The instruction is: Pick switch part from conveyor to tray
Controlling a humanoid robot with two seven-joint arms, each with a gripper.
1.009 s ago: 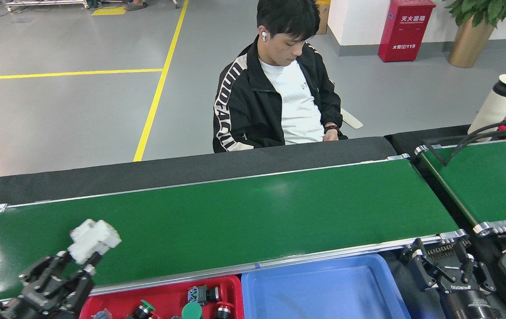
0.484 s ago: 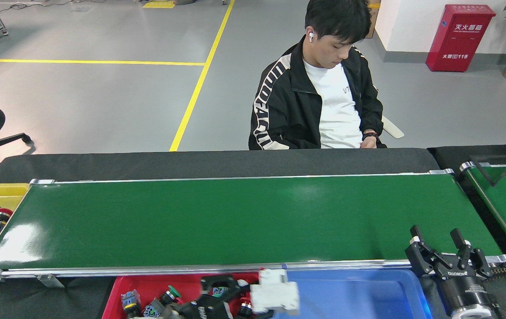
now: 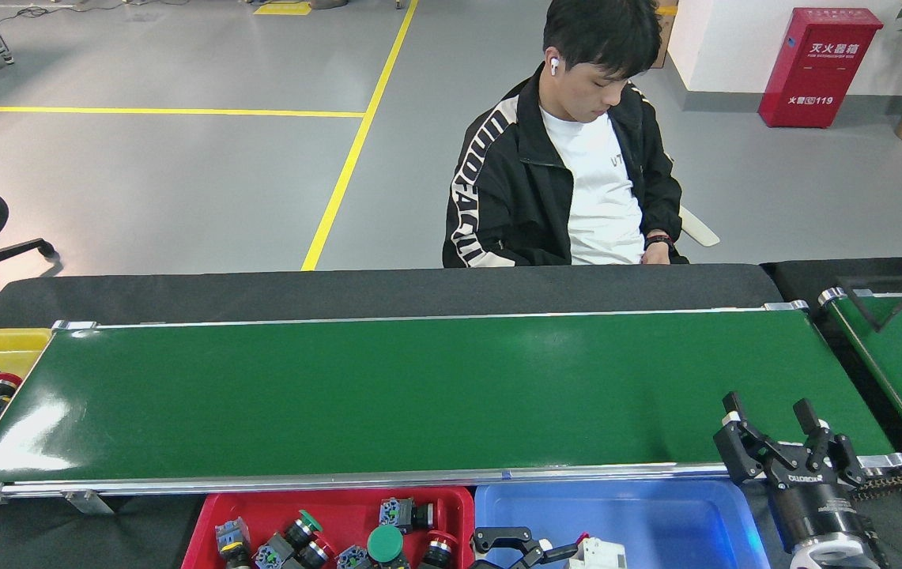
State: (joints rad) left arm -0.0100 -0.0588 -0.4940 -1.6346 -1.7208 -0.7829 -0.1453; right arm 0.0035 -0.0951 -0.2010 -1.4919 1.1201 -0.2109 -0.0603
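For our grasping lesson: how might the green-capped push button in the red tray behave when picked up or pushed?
The green-capped push button looks rigid plastic, so probably stiff and light. Its round cap suggests it may roll or tip. Crowded in the red tray, it would likely nudge neighbouring parts.

Bright, even indoor light from overhead. Soft white glare on the left end of the green belt point(image 3: 24, 435), a fainter sheen near its middle. Weak, short shadows on the grey floor point(image 3: 182, 174). Sharp focus throughout, no motion blur; slight wide-angle bending toward the edges.
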